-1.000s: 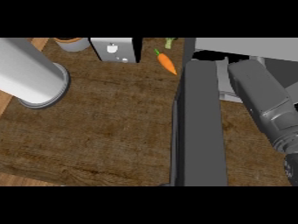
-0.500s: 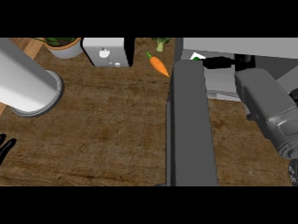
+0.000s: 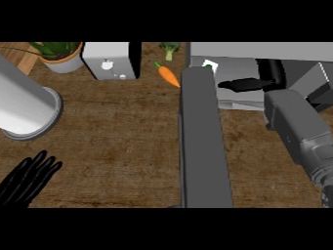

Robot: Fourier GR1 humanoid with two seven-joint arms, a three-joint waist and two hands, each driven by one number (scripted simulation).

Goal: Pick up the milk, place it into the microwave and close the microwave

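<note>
The microwave point(image 3: 270, 49) stands at the upper right, and its dark grey door point(image 3: 205, 146) swings open toward me down the middle of the view. The milk point(image 3: 208, 65), a small white carton with a green mark, sits inside at the left end of the opening. My right forearm runs up from the lower right. My right hand point(image 3: 272, 72) is in the opening, right of the milk and apart from it, with its thumb stretched left and nothing held. My left hand point(image 3: 26, 179) rests open at the lower left, fingers up.
A carrot point(image 3: 167, 74) and a broccoli point(image 3: 169, 48) lie left of the microwave. A white boxy appliance point(image 3: 111, 61) and a potted plant point(image 3: 59, 53) stand at the back. A large white cylinder point(image 3: 14, 105) leans at the left. Brown counter point(image 3: 118, 136) lies left of the door.
My left hand has risen further into view at the lower left. The black right hand now shows inside the microwave opening, and the milk sits apart from it.
</note>
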